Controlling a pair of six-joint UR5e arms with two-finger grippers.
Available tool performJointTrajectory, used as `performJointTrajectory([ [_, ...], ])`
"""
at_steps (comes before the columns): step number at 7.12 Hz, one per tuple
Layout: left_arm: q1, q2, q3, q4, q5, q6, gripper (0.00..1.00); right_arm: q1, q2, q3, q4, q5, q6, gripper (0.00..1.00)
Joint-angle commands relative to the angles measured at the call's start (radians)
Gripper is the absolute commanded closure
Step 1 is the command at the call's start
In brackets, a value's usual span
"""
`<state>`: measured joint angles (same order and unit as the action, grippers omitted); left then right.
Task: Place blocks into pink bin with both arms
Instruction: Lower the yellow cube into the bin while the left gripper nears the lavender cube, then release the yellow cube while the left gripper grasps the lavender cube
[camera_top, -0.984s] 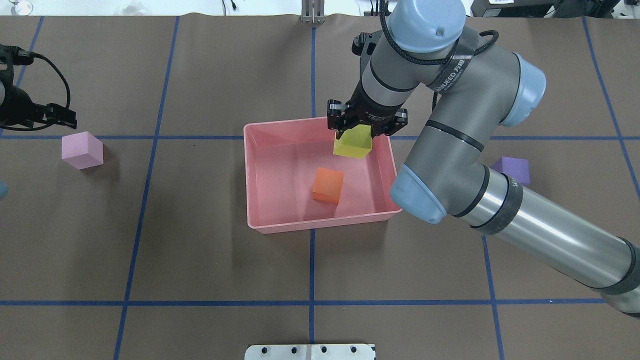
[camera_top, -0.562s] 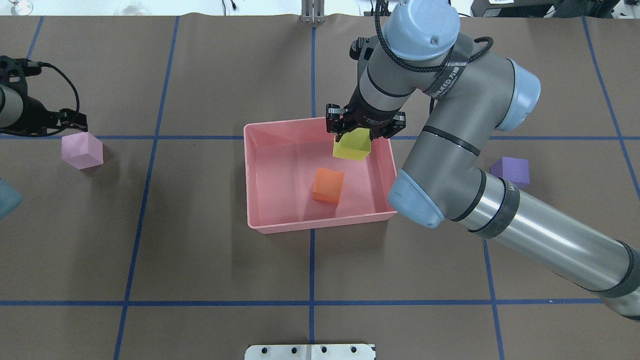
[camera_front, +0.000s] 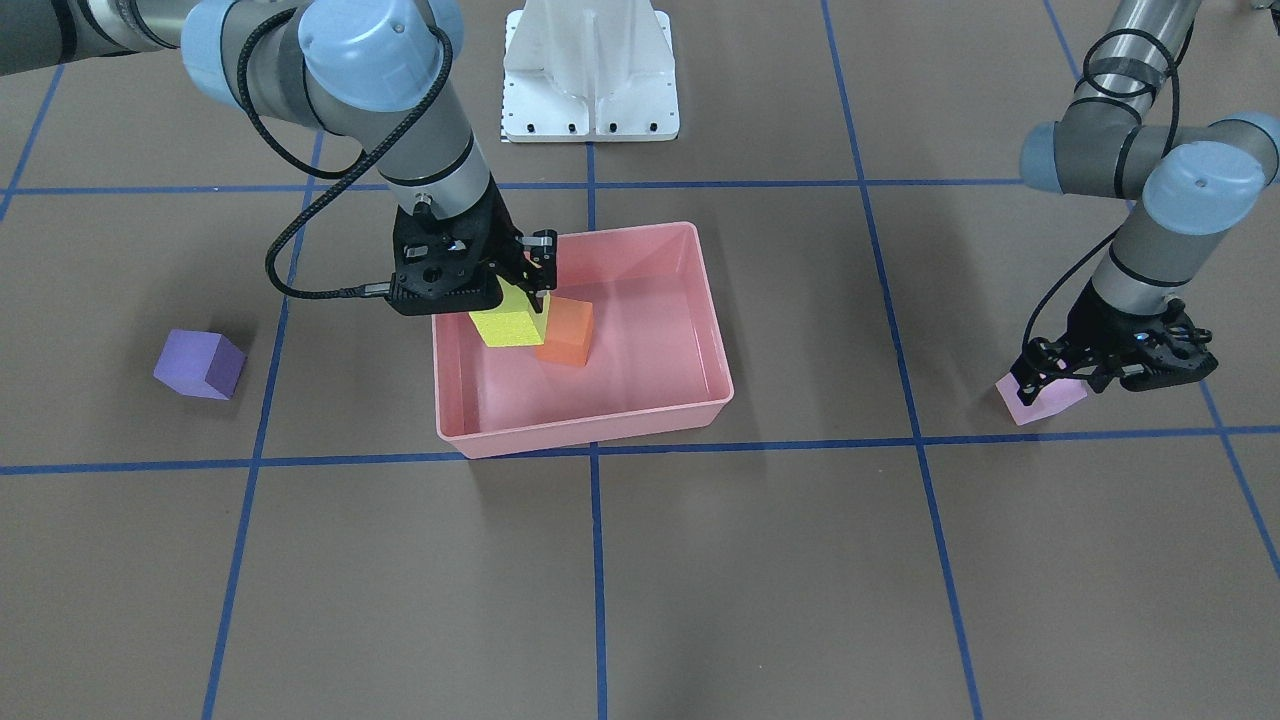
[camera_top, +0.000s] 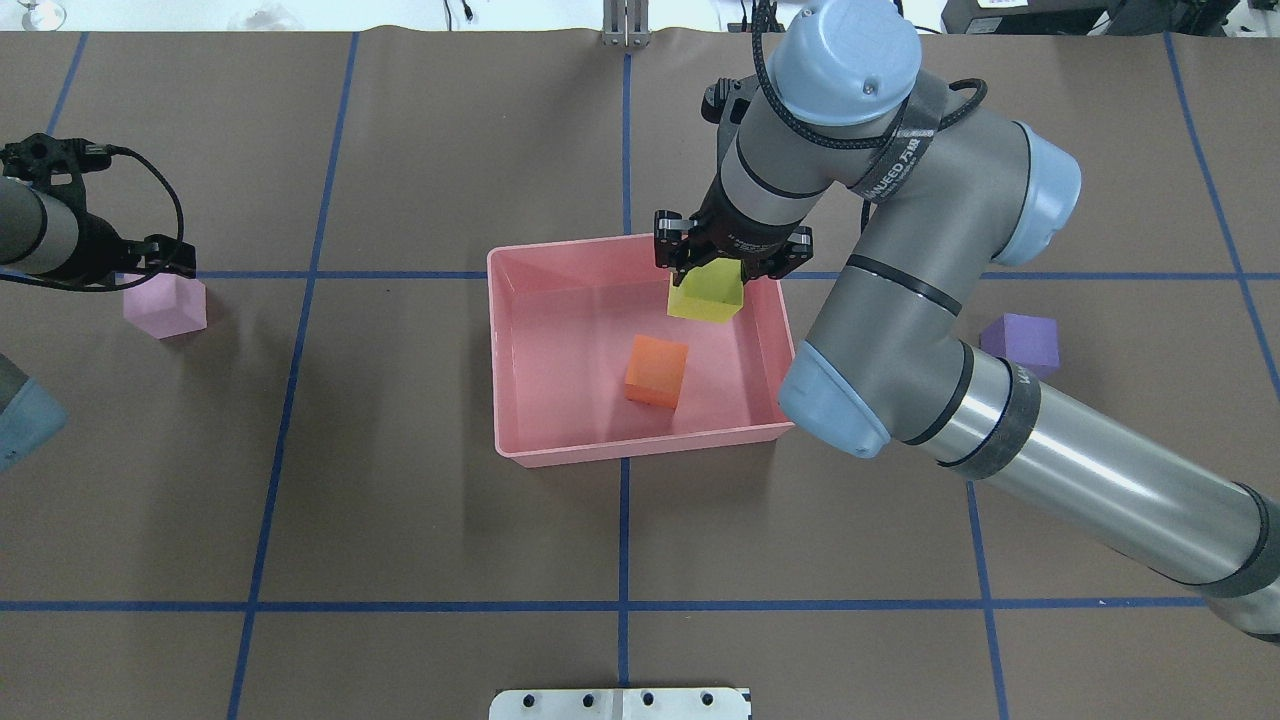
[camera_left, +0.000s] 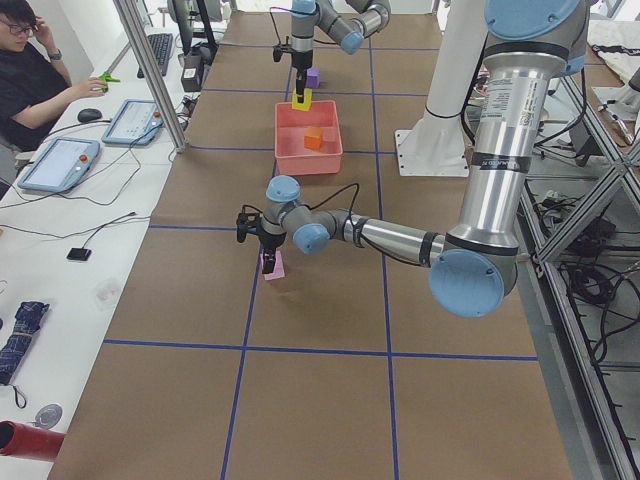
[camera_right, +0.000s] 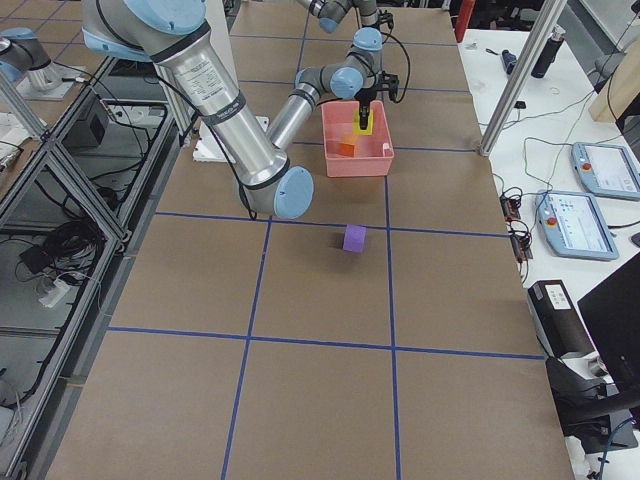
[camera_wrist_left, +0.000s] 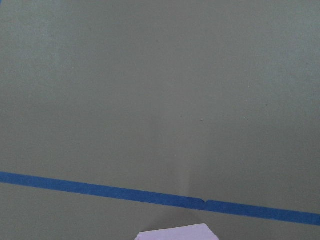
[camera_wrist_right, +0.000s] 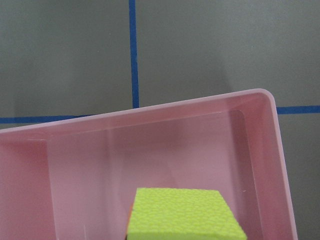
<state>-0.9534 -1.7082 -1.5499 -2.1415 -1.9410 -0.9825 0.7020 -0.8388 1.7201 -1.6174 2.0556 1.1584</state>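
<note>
My right gripper (camera_top: 716, 272) is shut on the yellow block (camera_top: 706, 296) and holds it over the pink bin (camera_top: 640, 450), near the bin's far right corner. The block fills the bottom of the right wrist view (camera_wrist_right: 185, 215). The orange block (camera_top: 657, 371) lies in the bin's middle. My left gripper (camera_front: 1075, 378) hangs open just over the light pink block (camera_front: 1040, 402), which stands on the table at the far left (camera_top: 165, 306). The purple block (camera_top: 1022, 340) stands on the table right of the bin, partly behind my right arm.
A white pedestal base (camera_front: 590, 70) stands on the robot's side of the bin. Blue tape lines (camera_top: 625, 605) cross the brown table cover. An operator (camera_left: 35, 80) sits at a side desk with tablets.
My left gripper has come down toward the light pink block. My right gripper has stayed almost still over the bin with the yellow block.
</note>
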Motion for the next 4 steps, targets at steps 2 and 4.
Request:
performJointTrajectory([
  [2,0.013,0.009,0.028,-0.046,0.0,-0.004,0.0,0.001,0.009,0.003,0.002,0.002,0.009,0.0],
  [4,0.01,0.01,-0.002,-0.038,-0.009,-0.05,0.99,0.008,0.01,0.021,0.007,0.003,0.007,0.0],
])
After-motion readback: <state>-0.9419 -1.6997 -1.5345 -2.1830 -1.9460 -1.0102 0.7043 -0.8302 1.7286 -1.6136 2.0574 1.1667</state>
